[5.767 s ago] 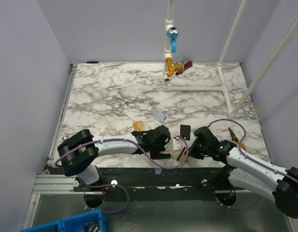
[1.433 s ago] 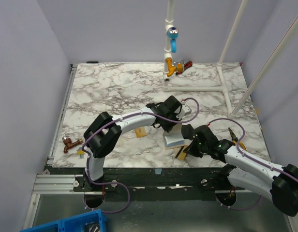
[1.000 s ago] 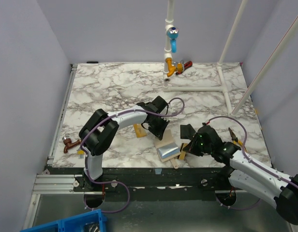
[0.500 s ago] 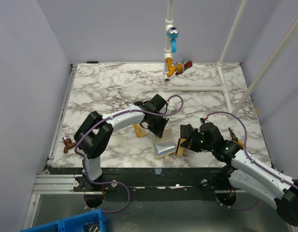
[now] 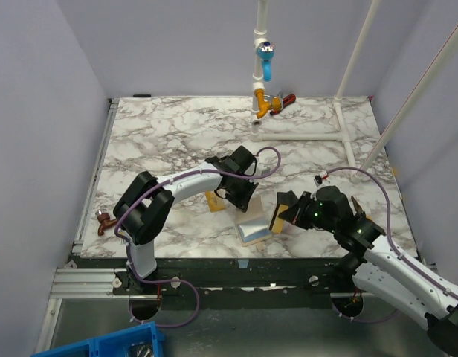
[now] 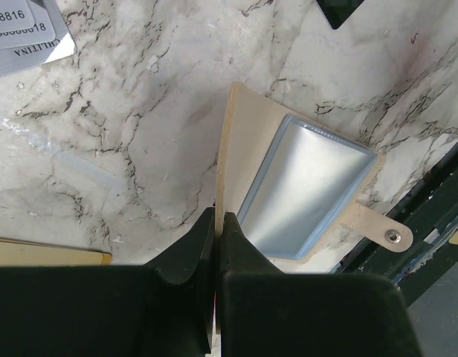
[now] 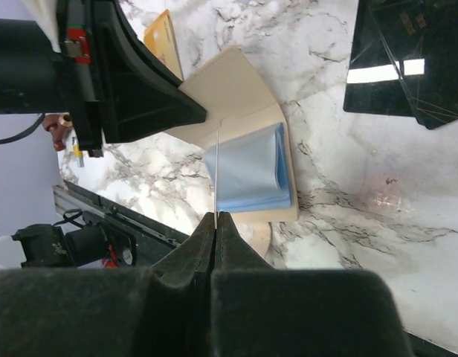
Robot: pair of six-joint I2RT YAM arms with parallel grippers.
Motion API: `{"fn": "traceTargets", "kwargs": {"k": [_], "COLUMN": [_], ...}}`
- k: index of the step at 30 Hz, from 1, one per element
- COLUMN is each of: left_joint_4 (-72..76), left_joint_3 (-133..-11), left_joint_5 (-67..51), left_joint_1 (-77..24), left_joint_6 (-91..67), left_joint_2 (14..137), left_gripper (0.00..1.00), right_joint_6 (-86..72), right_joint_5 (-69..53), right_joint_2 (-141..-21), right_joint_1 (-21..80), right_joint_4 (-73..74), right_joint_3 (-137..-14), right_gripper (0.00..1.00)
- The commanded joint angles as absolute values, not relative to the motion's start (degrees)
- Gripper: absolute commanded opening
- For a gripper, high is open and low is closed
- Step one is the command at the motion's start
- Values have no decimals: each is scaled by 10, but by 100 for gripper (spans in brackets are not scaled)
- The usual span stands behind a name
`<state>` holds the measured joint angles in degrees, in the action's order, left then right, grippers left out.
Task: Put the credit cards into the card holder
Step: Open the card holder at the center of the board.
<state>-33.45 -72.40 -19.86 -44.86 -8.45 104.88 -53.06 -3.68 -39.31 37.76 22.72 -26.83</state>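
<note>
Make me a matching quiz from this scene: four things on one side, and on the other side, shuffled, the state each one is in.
Column one:
1. card holder
2. black card
3. left fingers
4. right fingers

Column two:
A. pinched shut on a thin card
B. lying open, light-blue inside facing up
C. pinched shut on the holder's beige flap
D. flat on the marble table, not held

Pairs: 1-B, 2-D, 3-C, 4-A
</note>
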Motion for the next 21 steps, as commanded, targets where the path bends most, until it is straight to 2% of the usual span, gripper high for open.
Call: {"fn": "traceTargets", "kwargs": {"k": [1, 5, 9, 16, 21], "left_joint_4": [-327, -329, -331, -334, -335], "left_joint_3": [-715, -717, -720, -724, -728], "left_joint_5": [-178, -177, -172, -169, -166], "left_joint_1": [-453, -456, -457, -459, -461], "left_joint_6": [-90, -91, -91, -89, -87], "left_joint_2": [1023, 1028, 1035, 1046, 1047], "left_gripper": [0, 1, 1, 0, 1], "right_joint_6": [-523, -500, -489, -501, -495], "right_joint_5": [-55, -188, -249, -256, -259], "right_joint_2": [-408, -511, -587, -543, -554], "right_joint_1": [375, 375, 376, 376, 376], "right_joint_4": [221, 134, 94, 85, 84], "right_joint_3": [-285, -253, -230, -174, -174], "right_gripper": [1, 1, 1, 1, 1]}}
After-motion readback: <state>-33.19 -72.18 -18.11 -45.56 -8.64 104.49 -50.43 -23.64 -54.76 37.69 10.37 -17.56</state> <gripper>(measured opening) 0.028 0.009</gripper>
